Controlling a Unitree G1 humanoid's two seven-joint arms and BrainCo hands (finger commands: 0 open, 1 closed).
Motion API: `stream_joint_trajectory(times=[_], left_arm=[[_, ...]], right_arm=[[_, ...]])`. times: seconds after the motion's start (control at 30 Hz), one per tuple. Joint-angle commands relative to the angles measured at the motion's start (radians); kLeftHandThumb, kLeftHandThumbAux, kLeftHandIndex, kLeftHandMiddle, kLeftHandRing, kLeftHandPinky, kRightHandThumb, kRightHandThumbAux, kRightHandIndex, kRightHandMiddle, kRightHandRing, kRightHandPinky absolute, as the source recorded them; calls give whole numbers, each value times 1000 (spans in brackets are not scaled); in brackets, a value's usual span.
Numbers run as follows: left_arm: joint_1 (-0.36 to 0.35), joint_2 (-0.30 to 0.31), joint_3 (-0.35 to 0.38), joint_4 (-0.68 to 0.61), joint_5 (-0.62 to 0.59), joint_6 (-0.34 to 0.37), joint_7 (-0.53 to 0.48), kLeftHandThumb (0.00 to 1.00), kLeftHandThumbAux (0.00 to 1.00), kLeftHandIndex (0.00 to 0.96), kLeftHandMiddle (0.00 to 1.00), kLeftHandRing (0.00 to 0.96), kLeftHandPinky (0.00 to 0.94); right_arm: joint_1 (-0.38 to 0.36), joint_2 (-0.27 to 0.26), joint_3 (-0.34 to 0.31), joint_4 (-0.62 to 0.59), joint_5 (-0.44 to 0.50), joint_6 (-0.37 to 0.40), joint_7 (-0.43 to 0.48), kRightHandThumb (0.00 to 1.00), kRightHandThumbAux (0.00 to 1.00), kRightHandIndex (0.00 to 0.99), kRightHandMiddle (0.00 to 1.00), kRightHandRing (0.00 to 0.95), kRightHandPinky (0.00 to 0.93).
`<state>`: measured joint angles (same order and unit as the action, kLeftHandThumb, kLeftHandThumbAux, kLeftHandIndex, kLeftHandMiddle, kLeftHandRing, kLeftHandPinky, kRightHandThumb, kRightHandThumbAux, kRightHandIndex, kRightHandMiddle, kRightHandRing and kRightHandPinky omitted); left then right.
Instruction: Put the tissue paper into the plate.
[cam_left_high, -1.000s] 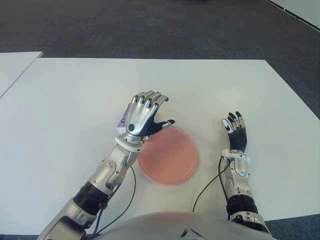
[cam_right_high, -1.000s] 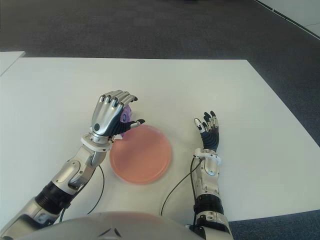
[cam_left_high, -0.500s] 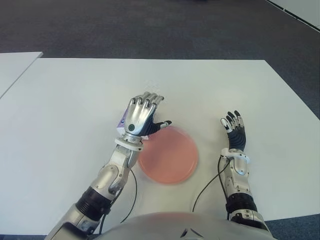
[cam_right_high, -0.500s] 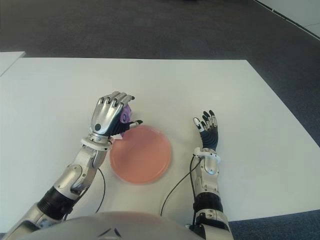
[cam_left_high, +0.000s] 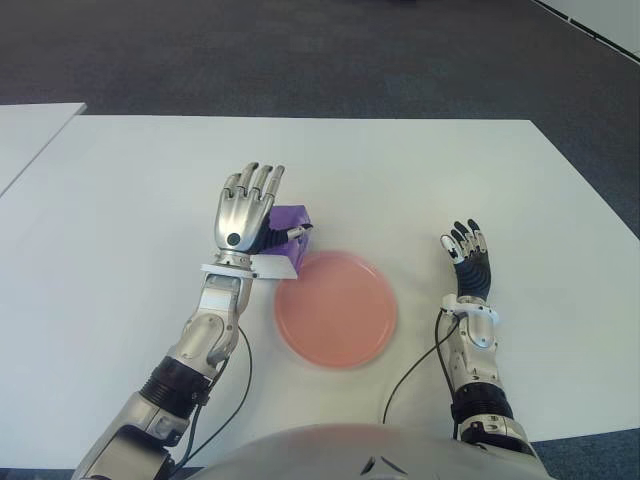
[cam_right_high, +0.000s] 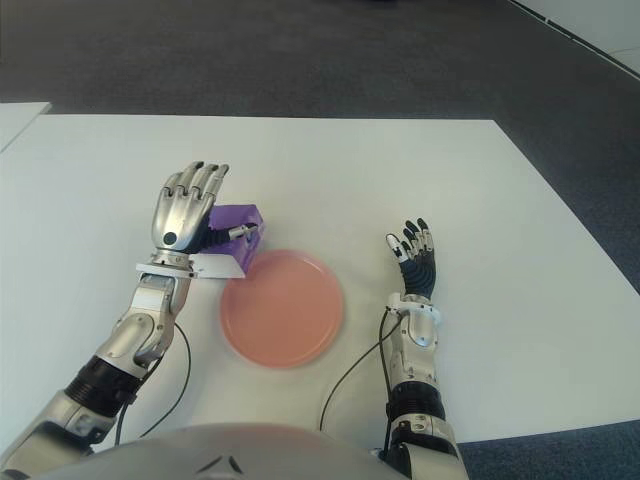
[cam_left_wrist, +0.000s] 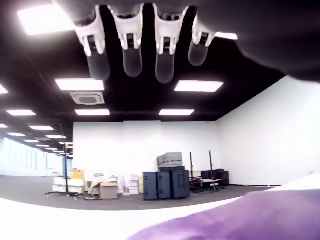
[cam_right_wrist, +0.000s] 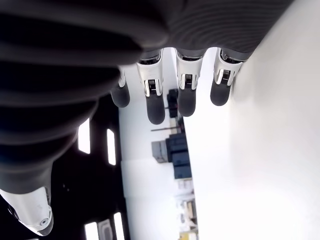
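Left robot hand (cam_left_high: 243, 210) opened, lifted off tissue pack (cam_left_high: 285, 237).

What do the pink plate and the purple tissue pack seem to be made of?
Plate: probably smooth plastic, judging by its uniform, slightly translucent pink and thin raised rim. Tissue pack: likely soft plastic film or paper wrapping, purple with a white face; too far away to tell which.

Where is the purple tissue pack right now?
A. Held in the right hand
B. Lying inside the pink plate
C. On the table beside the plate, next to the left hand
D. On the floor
C: the tissue pack sits on the white table just outside the plate, next to the open left hand.
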<state>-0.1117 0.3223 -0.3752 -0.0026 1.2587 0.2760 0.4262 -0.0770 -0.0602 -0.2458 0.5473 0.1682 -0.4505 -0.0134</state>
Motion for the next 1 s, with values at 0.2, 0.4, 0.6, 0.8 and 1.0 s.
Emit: stream_joint_trajectory(times=[0.2,0.4,0.6,0.8,1.0], left_arm=[[-12,19,-10,61,6,17,-8,176,161,0,0,0,0],[-30,24,-14,101,5,23,-7,176,138,0,0,0,0],[-40,31,-14,128,-5,19,12,181,108,0,0,0,0],[-49,29,-11,166,-21,12,37,187,90,0,0,0,0],[-57,22,-14,207,-36,9,76,183,81,0,0,0,0]], right_arm=[[92,42,-2,119,7,77,5,399,626,33,151,93,49],[92,45,-9,116,13,81,2,405,630,38,158,100,52],[149,48,10,45,-13,66,0,370,615,39,150,96,51],[142,37,17,59,-41,63,-14,365,608,38,150,94,45],[117,42,7,71,-30,79,-20,393,593,44,155,86,22]])
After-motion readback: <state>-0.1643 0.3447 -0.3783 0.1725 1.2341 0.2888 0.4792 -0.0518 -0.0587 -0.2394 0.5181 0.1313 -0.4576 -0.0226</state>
